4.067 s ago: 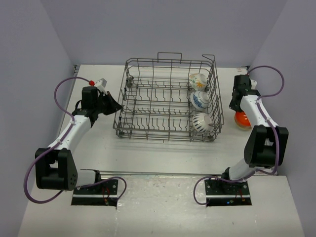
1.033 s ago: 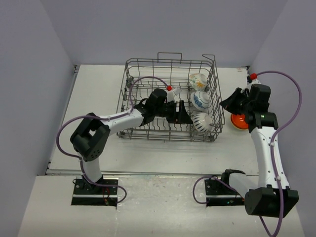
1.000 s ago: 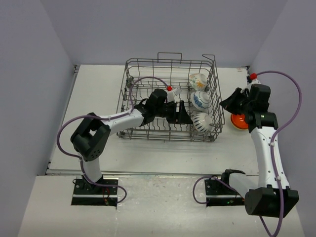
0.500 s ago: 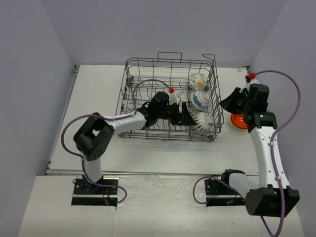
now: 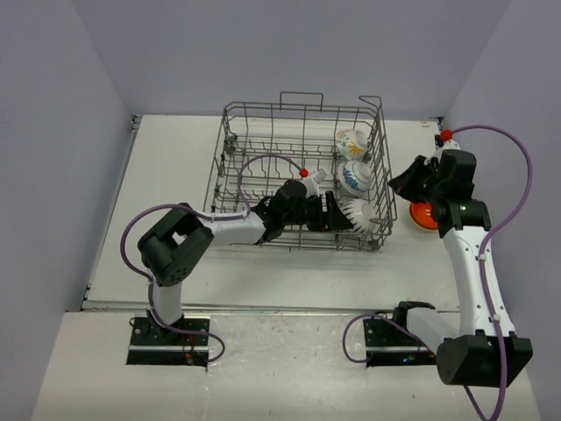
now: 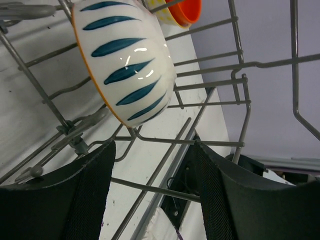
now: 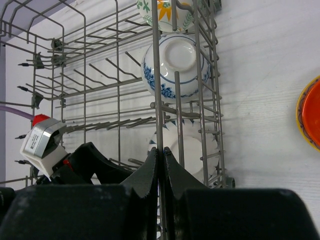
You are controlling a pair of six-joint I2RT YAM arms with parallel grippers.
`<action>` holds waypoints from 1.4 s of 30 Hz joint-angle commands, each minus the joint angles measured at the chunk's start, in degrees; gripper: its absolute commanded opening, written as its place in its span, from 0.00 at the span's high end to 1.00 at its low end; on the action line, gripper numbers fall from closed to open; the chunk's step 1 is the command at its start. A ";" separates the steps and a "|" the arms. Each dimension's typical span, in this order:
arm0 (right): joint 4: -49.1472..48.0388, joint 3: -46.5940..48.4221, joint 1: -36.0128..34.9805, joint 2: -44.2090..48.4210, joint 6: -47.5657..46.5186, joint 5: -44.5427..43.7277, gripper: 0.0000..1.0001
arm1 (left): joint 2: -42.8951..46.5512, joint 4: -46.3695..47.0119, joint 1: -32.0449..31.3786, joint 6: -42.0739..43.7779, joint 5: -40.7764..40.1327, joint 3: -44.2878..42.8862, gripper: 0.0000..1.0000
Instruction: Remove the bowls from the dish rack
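Observation:
The grey wire dish rack [image 5: 302, 107] stands mid-table. Three bowls lean on edge along its right side: a yellowish floral one [image 5: 351, 142], a blue-patterned one [image 5: 355, 178] and a dark-striped one [image 5: 359, 213]. My left gripper [image 5: 336, 213] reaches inside the rack, open, its fingertips just short of the striped bowl [image 6: 125, 55], with only rack wires [image 6: 210, 142] between the fingers [image 6: 90, 190]. My right gripper [image 5: 396, 184] is shut on the top rail of the rack's right wall [image 7: 156, 75]. An orange bowl [image 5: 427, 215] sits on the table right of the rack, a yellow rim around it.
The rack's tines and side wires crowd round my left gripper [image 6: 152, 175]. The right wrist view shows the blue-patterned bowl [image 7: 175, 62] and the striped bowl [image 7: 192, 150] behind the wall wires. The orange bowl sits between the rack and the right arm.
My left gripper has slid right and nearer inside the rack, up to the striped bowl. The right gripper has moved onto the rack's wall wire.

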State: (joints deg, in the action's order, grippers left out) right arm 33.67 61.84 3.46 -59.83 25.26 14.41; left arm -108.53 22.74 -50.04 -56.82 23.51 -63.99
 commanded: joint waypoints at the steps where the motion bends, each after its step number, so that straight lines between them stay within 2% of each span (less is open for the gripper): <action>1: 0.34 -1.81 -0.91 -0.02 -0.21 0.35 1.00 | 2.36 5.46 -1.55 -0.49 -6.71 2.99 0.36; 12: -0.54 -3.13 -1.00 0.68 -0.82 0.61 1.00 | -2.56 14.79 -2.95 -3.65 -9.88 2.91 0.36; 18: -0.62 -3.48 -1.00 1.21 -1.17 0.53 1.00 | -4.32 12.51 -3.57 -4.79 -11.46 1.41 0.38; 28: -1.33 -4.28 -1.00 1.21 -0.91 1.05 1.00 | -0.54 -2.78 -4.71 -5.06 -18.85 0.09 0.36; 37: -1.41 -4.54 -1.09 1.47 -1.44 1.23 1.00 | -2.03 -1.30 -5.15 -6.29 -21.57 -0.26 0.34; 42: -1.76 -4.72 -1.09 1.47 -1.53 1.58 1.00 | -3.00 3.18 -5.50 -7.26 -21.84 0.53 0.33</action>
State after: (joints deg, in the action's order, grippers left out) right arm 29.89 58.78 3.38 -57.69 24.69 14.46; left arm -109.30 24.75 -54.33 -63.51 4.54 -63.68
